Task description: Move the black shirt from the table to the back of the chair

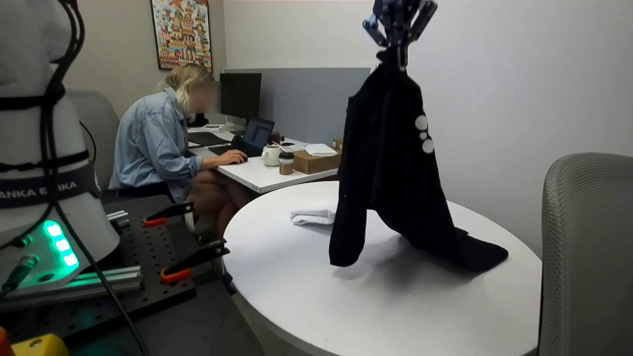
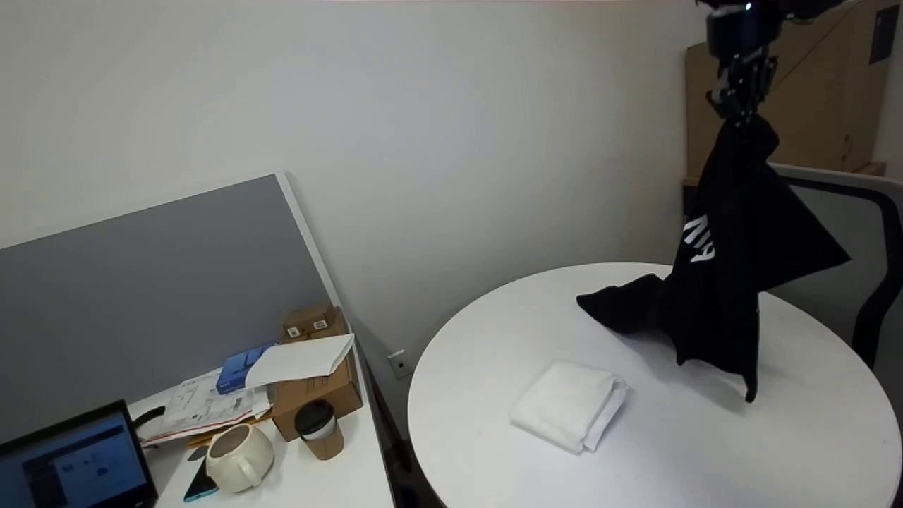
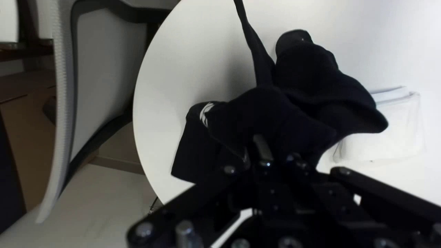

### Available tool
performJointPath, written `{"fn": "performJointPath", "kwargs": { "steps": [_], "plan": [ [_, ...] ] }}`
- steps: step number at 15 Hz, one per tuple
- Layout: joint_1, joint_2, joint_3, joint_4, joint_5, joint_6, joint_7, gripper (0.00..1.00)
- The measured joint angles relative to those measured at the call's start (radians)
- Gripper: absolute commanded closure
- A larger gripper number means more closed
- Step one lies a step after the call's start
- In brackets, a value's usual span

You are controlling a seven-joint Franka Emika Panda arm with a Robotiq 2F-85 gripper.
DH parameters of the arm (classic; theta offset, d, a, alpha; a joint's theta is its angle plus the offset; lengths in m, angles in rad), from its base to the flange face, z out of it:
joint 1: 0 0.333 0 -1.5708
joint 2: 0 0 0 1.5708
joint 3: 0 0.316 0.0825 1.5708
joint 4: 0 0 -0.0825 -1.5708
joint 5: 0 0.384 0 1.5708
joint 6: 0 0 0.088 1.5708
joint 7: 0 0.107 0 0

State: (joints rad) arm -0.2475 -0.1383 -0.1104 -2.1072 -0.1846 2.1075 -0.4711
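The black shirt (image 1: pixel 390 158) hangs bunched from my gripper (image 1: pixel 401 57) over the round white table (image 1: pixel 420 311). Its lower end rests on the table top in both exterior views; one flap hangs free. White print shows on the shirt (image 2: pixel 726 282). My gripper (image 2: pixel 739 116) is shut on the top of the shirt. In the wrist view the shirt (image 3: pixel 262 113) fills the space below the gripper (image 3: pixel 272 151) and partly hides the fingertips. The grey chair (image 1: pixel 588 247) stands at the table's edge; its backrest (image 3: pixel 103 69) is left of the shirt in the wrist view, apart from it.
A folded white cloth (image 2: pixel 568 406) lies on the table near the shirt. A person (image 1: pixel 153 133) sits at a desk (image 1: pixel 262 180) with a laptop, a mug (image 2: pixel 240 458), a paper cup (image 2: pixel 321 430) and boxes. A wall (image 1: pixel 519 99) stands behind the table.
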Motion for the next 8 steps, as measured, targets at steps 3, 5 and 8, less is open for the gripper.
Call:
{"fn": "performJointPath", "kwargs": {
  "steps": [3,5,8],
  "plan": [
    [0.011,-0.140,-0.012,0.020,-0.002,-0.101,0.020,0.99],
    [0.016,-0.221,-0.020,0.059,-0.002,-0.194,0.039,0.99],
    [0.022,-0.310,-0.026,0.162,-0.002,-0.354,0.066,0.99]
  ]
}}
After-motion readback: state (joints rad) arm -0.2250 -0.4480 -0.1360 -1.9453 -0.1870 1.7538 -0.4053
